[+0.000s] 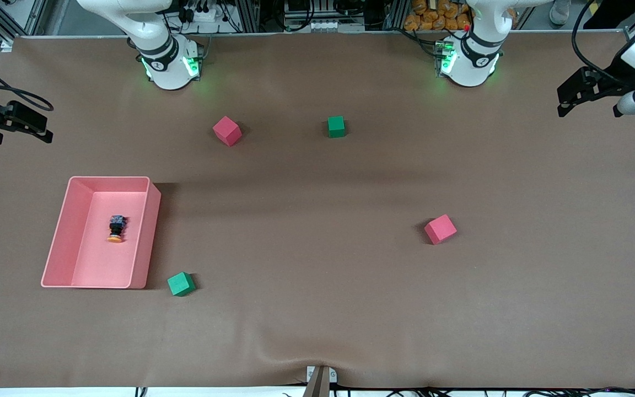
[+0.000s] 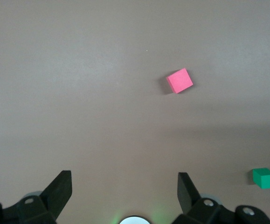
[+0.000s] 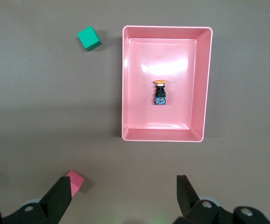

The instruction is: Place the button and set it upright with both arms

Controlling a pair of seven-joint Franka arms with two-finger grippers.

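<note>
Orange-capped, the button [image 1: 116, 228] lies on its side inside the pink tray [image 1: 58, 231] toward the right arm's end of the brown surface [image 1: 317, 309], cap toward the front camera. Just beside the tray's near corner sits a green cube [image 1: 181, 284]; two pink cubes [image 1: 226, 130] [image 1: 440, 229] and another green cube [image 1: 336, 126] lie well apart. Right gripper [image 3: 124, 198] and left gripper [image 2: 124, 191] wait raised at the table's ends, fingers [image 2: 60, 186] spread wide, holding nothing.
</note>
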